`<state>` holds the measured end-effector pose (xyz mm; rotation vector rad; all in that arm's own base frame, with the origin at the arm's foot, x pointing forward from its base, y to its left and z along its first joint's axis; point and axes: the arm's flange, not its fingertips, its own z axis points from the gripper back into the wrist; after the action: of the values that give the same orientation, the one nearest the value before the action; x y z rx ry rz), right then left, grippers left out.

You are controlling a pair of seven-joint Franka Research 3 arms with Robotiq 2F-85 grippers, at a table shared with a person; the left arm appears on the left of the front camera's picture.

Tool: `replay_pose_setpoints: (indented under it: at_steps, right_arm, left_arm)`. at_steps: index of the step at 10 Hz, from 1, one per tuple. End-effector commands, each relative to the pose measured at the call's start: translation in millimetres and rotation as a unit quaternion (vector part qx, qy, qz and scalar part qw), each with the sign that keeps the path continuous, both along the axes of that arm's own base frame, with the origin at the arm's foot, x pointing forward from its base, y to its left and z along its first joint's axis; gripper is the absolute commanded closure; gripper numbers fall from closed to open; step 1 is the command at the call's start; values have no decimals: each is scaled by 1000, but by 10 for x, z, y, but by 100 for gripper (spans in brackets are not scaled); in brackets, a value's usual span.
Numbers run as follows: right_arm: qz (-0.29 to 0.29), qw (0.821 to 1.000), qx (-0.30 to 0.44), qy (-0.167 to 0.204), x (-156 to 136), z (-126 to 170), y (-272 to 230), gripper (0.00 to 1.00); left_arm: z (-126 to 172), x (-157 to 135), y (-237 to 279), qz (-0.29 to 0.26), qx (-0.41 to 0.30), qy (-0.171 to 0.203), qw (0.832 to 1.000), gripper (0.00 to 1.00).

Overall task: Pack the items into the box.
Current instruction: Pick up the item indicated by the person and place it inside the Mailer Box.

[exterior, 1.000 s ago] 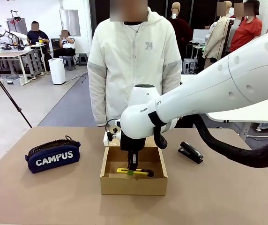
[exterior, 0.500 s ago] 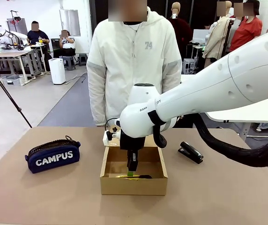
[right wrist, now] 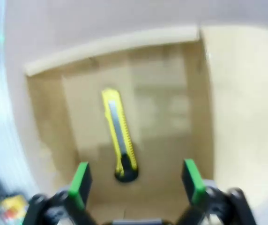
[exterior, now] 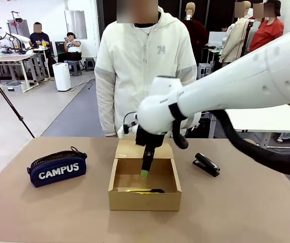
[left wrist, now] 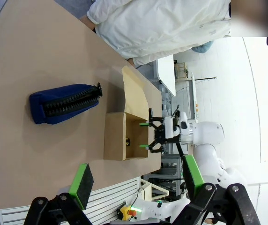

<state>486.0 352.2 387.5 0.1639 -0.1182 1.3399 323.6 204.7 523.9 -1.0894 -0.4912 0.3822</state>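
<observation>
The brown cardboard box [exterior: 144, 198] stands open at the table's middle, its lid flap tipped back toward the person. On its floor lies the yellow-and-black utility knife [exterior: 144, 191] [right wrist: 119, 133]. My right gripper [exterior: 145, 173] [right wrist: 135, 179] hangs open just above the box, nothing between its green pads, the knife below it. The navy "CAMPUS" pouch [exterior: 57, 168] [left wrist: 63, 103] lies on the table left of the box. A small black stapler [exterior: 206, 164] sits right of the box. My left gripper [left wrist: 136, 180] is open high above the table, well away from the box [left wrist: 120, 136].
A person in a white hooded jacket [exterior: 145, 66] stands at the far edge, right behind the box. The brown table [exterior: 43, 212] has free room in front and at both near corners. A black tripod leg [exterior: 8, 104] slants at the far left.
My right gripper opened and let the utility knife drop onto the box floor, then rose out of the box and shifted slightly right. The left arm, pouch and stapler have not moved.
</observation>
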Motion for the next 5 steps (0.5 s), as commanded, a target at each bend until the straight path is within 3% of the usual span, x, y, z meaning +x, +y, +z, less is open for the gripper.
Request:
replay_pose_setpoints:
  at_steps: [1,2,4,5]
  right_arm:
    - [-210,976,-20,52,-70,500,-338,0]
    - [-310,944,8,115,-111,795,-742,0]
    - [-426,880,129,165,-331,1152,-1637,0]
    - [-502,820,187,199,-509,1251,-2132,0]
  left_arm:
    - [5,-10,9,-5,3,-3,1000,0]
    - [5,-10,9,-5,3,-3,1000,0]
    - [5,-10,9,-5,3,-3,1000,0]
    - [5,-10,9,-5,3,-3,1000,0]
